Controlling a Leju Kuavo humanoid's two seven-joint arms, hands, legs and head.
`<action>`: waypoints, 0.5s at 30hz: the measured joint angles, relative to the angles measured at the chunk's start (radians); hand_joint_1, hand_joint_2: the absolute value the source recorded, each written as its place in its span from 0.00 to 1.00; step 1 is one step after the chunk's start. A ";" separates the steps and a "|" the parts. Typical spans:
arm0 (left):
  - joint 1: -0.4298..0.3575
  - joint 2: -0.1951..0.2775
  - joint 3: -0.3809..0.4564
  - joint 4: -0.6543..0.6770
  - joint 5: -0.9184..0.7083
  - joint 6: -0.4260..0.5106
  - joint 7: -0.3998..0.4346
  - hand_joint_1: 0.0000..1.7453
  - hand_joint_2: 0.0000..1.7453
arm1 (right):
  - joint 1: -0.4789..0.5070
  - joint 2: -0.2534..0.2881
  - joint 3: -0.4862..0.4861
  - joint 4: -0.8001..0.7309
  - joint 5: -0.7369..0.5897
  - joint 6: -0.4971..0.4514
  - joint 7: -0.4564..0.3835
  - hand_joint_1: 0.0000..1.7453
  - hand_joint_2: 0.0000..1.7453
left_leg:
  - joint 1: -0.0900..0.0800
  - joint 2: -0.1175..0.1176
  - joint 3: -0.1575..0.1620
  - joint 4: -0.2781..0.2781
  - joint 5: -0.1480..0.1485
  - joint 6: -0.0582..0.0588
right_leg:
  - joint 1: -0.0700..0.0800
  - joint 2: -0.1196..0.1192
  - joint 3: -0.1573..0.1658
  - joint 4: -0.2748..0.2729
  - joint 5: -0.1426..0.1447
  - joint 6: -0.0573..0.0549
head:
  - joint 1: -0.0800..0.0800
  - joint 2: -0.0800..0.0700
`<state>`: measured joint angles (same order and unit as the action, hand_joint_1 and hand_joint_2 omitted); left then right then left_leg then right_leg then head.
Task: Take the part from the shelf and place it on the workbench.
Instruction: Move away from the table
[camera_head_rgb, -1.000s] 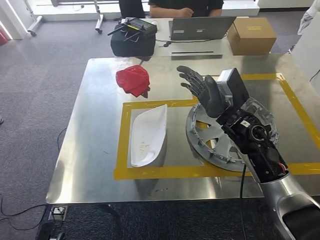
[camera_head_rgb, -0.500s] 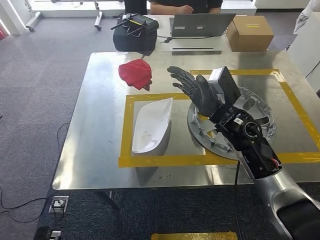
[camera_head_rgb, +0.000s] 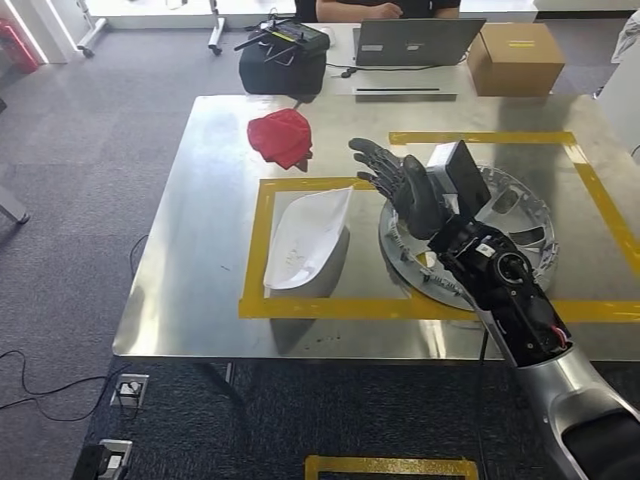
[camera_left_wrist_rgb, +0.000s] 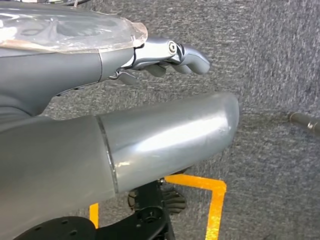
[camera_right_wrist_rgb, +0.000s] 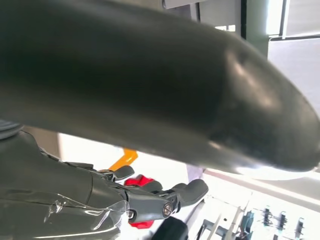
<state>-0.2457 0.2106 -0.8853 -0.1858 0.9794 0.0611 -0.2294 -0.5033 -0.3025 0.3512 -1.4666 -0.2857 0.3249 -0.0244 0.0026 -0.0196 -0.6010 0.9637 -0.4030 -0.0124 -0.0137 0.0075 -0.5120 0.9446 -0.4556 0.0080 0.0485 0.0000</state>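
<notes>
My right hand (camera_head_rgb: 404, 185) is hovering, fingers (camera_head_rgb: 375, 160) spread and empty, over the round, ribbed grey part (camera_head_rgb: 521, 215) lying flat on the steel worktop (camera_head_rgb: 196, 250).

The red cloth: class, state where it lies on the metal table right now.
In the head view, the red cloth lies on the metal table, outside the yellow tape frame, beyond the white part.

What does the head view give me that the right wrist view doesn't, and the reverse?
Head view alone: the whole steel workbench with its yellow tape frame, the round grey wheel-cover part lying on it, the white curved panel, the brown cardboard box. Right wrist view alone: the hand's thick grey thumb close up. Both: the open, empty right hand and the crumpled red cloth.
</notes>
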 joint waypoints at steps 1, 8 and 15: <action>0.000 0.001 0.000 0.000 0.001 0.000 0.001 0.00 0.00 | 0.001 0.000 0.000 0.000 0.001 0.003 -0.001 0.00 0.00 | 0.001 0.002 -0.014 0.031 -0.024 -0.006 | -0.002 -0.004 -0.004 -0.002 0.006 -0.007 | -0.006 0.000; 0.003 0.003 0.000 0.000 0.006 -0.001 0.001 0.00 0.00 | 0.000 0.000 0.004 0.007 0.007 0.018 -0.012 0.00 0.00 | 0.005 0.012 -0.053 0.199 -0.106 -0.016 | 0.004 -0.024 -0.039 -0.002 0.033 -0.017 | -0.027 0.000; 0.002 0.007 0.000 0.000 0.009 -0.001 0.000 0.00 0.00 | -0.005 0.002 0.004 0.010 0.017 0.013 -0.016 0.00 0.00 | -0.001 0.016 0.060 -0.026 -0.028 0.025 | 0.010 -0.029 -0.056 0.009 0.038 0.012 | -0.024 0.000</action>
<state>-0.2433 0.2172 -0.8854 -0.1858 0.9886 0.0604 -0.2289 -0.5085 -0.3010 0.3548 -1.4566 -0.2689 0.3384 -0.0409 0.0019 -0.0038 -0.5412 0.9376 -0.4310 0.0122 -0.0037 -0.0219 -0.5678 0.9533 -0.4175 0.0195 0.0241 0.0000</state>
